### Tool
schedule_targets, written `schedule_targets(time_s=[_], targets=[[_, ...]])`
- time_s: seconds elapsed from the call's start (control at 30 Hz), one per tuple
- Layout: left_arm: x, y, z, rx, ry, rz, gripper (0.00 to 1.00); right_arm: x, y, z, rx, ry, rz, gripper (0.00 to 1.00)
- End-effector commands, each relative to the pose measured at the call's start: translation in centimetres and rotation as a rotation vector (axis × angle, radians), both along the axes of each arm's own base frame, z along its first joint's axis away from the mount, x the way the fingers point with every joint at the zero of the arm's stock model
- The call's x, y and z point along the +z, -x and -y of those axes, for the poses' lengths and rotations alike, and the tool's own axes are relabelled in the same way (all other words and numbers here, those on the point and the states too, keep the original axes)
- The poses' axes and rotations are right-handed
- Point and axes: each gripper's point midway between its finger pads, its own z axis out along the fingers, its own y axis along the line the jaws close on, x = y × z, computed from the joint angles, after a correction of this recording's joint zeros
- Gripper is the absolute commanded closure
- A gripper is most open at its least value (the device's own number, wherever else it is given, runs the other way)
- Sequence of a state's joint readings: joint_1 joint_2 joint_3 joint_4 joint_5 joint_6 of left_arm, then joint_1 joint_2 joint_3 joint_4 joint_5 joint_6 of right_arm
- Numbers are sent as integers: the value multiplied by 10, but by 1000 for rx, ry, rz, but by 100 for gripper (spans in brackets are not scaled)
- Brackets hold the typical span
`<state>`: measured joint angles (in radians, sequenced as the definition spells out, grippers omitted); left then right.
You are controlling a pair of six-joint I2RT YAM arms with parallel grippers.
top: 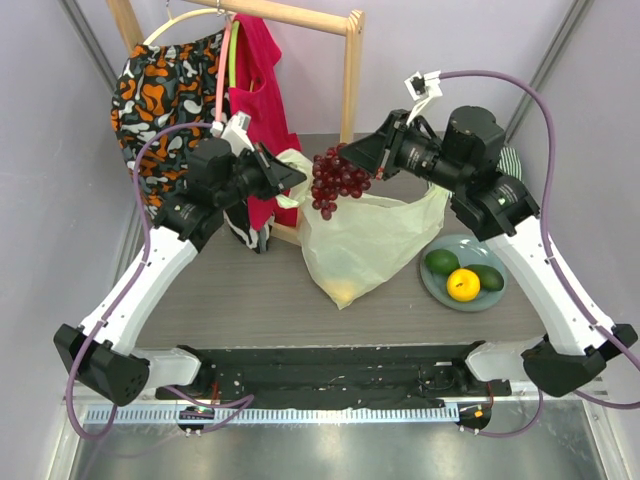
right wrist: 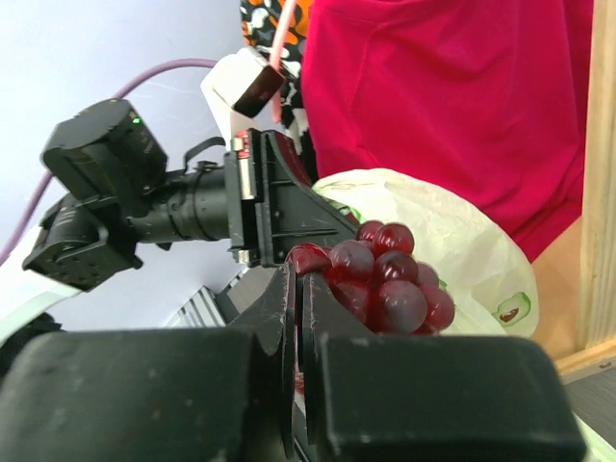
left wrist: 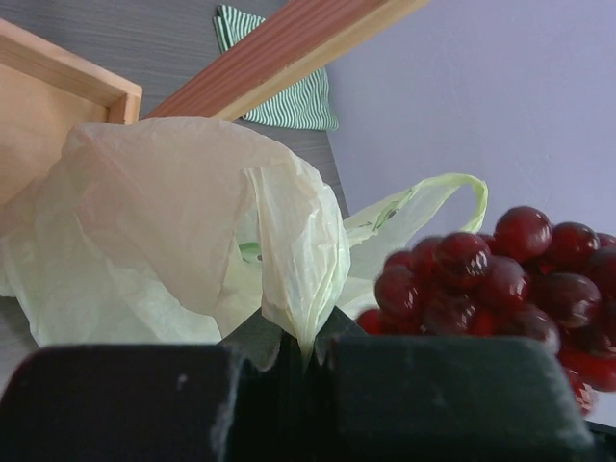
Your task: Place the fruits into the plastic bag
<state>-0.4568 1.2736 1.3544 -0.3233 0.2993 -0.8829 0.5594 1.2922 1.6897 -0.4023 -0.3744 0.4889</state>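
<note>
**Left arm.** The left gripper (top: 296,181) was closed on the rim of the plastic bag (top: 362,243). In the left wrist view, both fingers (left wrist: 144,404) were pressed together and a gathered fold of the pale-green film stood up from the seam between them. This grip held that side of the bag mouth raised off the table (top: 230,300).

**Right arm.** The right gripper (top: 358,160) was clamped on the grape bunch (top: 338,181). In the right wrist view, the jaws were almost fully together and the dark red grapes sat directly at the fingertips. The stem could not be made out. The bunch hung clear of the table, above the open mouth of the bag, between the two grippers and just beside the left one.

**Bag.** The bag stood at the centre of the table, its body slumped toward the near edge. A yellow piece (top: 345,290) showed through the film near the bottom. Its far handle lay close under the right arm.

**Remaining fruit.** Two avocados (top: 441,262) and one round yellow-orange citrus (top: 463,284) lay on the grey plate (top: 430,288), to the right of the bag. The citrus touched both avocados.

**Surroundings.** A wooden rack (top: 351,70) stood at the far side, carrying a red garment (top: 258,70) and a patterned orange-and-black garment (top: 165,85). A green-and-white striped cloth (left wrist: 289,101) lay on the table beyond the bag.
</note>
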Motion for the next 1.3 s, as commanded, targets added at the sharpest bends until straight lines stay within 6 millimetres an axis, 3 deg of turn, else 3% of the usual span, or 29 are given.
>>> schedule_targets(time_s=[0.0, 0.47, 0.67, 1.0, 1.17, 1.27], targets=[[25, 4, -5, 3, 29, 53, 100, 27, -8, -1, -30, -41, 114, 99], [20, 10, -10, 19, 22, 43, 100, 52, -14, 5, -85, -75, 161, 99], [18, 12, -11, 22, 26, 37, 100, 47, -18, 8, -103, -57, 164, 99], [22, 16, -15, 29, 28, 45, 100, 0, -26, 4, -102, 18, 100, 99], [22, 15, -15, 29, 29, 46, 100, -32, -22, 6, -101, 59, 32, 99], [22, 14, -14, 31, 29, 48, 100, -41, -17, 9, -104, 63, 11, 99]])
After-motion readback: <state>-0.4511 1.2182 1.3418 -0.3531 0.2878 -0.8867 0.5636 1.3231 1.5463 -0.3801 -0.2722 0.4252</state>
